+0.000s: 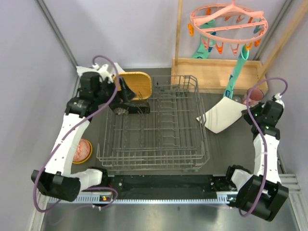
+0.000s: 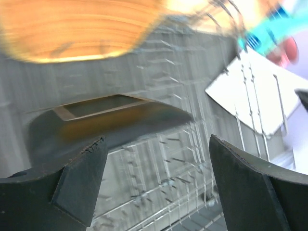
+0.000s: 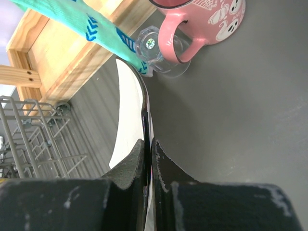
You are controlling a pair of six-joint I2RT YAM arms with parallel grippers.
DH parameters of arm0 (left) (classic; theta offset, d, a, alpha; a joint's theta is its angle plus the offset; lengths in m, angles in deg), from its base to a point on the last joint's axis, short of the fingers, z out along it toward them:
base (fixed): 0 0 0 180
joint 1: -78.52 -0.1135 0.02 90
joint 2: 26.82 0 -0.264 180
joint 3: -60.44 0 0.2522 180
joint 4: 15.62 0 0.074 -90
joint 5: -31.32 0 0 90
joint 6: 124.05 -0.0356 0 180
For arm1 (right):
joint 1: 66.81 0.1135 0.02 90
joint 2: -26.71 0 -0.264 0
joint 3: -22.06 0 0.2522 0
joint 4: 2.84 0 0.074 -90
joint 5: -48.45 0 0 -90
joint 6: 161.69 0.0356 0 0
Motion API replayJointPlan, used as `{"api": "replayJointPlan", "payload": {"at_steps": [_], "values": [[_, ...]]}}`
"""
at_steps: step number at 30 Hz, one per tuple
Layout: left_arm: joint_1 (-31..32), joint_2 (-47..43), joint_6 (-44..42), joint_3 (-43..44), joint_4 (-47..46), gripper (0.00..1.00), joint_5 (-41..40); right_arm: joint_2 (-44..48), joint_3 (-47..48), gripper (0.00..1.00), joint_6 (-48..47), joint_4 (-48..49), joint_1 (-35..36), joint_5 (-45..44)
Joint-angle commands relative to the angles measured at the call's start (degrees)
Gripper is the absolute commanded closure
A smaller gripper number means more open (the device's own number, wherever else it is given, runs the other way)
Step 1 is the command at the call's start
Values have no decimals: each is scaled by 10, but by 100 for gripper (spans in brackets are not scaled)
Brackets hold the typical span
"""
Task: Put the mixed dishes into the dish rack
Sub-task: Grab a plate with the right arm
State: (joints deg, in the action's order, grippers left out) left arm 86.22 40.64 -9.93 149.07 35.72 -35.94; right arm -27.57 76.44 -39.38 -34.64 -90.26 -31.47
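Note:
The grey wire dish rack [image 1: 154,130] fills the middle of the table. A black floral square plate [image 2: 120,120] stands tilted at its back left corner [image 1: 131,109], underside towards my left gripper. That gripper [image 2: 154,183] hangs open just in front of it [image 1: 126,96], nothing between its fingers. Behind lies the yellow wooden plate [image 1: 138,83]. My right gripper [image 3: 148,142] is shut on the rim of the pale plate [image 3: 127,110], held tilted right of the rack [image 1: 222,115]. The pink cup [image 3: 202,19] and small clear glass [image 3: 156,45] stand beyond it. An orange-rimmed bowl [image 1: 82,150] sits left of the rack.
A light wooden tray [image 1: 216,74] lies behind the rack at the right. A pink peg hanger [image 1: 228,21] hangs above it with teal socks [image 1: 236,77] dangling down to the pale plate. Grey walls close in both sides.

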Motion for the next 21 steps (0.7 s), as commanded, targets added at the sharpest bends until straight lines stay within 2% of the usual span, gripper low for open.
{"api": "replayJointPlan", "payload": {"at_steps": [1,3,4,7,18,21], "values": [[120,26,-16,23,-44,11,-65,-8,48,100,13,69,-4,53],[164,46,-28,40,-52,11,-123,-14,51,100,14,67,-4,58],[203,54,-31,47,-56,11,-138,-16,53,100,13,66,-4,64],[264,90,-42,77,-66,11,-176,-24,60,100,13,63,-4,73],[373,179,-72,203,-47,11,-261,-37,54,100,18,65,-4,89],[425,212,-85,236,-37,11,-293,-47,55,100,20,67,-4,99]]}}
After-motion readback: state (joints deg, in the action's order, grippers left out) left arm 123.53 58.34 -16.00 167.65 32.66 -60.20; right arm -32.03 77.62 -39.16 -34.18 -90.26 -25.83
